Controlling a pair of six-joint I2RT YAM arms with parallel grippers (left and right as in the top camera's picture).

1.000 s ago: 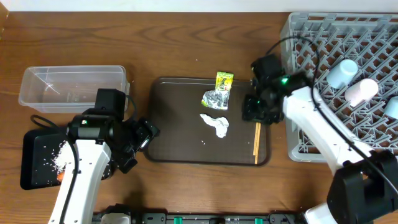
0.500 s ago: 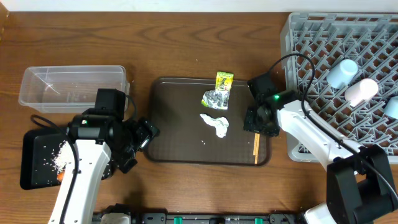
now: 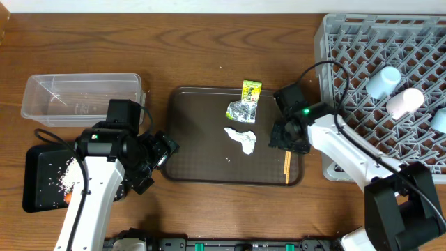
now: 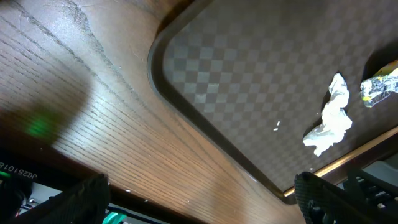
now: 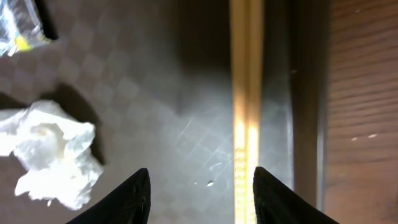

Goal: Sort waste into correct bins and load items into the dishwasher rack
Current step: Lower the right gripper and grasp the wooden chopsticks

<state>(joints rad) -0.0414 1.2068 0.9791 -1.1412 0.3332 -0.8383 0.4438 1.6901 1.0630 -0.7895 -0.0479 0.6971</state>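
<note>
My right gripper (image 3: 284, 141) is open low over the brown serving tray (image 3: 195, 164), its fingers (image 5: 200, 198) straddling the upper end of the wooden chopsticks (image 5: 246, 99), which lie along the tray's right edge (image 3: 287, 159). The white tissue (image 3: 241, 139), silver foil (image 3: 241, 111) and yellow-green wrapper (image 3: 251, 89) lie on the tray. My left gripper (image 3: 159, 157) is open and empty at the tray's left edge. Rice (image 3: 67, 174) and a bit of carrot (image 3: 67, 196) sit in the black tray (image 3: 38, 181). The clear tub (image 3: 80, 97) is at the left. Cups (image 3: 383, 82) stand in the grey rack (image 3: 390, 90).
The tissue (image 4: 328, 116) and foil (image 4: 380, 87) also show in the left wrist view, on the tray's checkered floor (image 4: 249, 74). A few loose rice grains lie on the tray. Bare wooden table surrounds the tray.
My right gripper has moved from the rack's left edge down and left over the tray, onto the top end of the chopsticks. The left arm has not moved.
</note>
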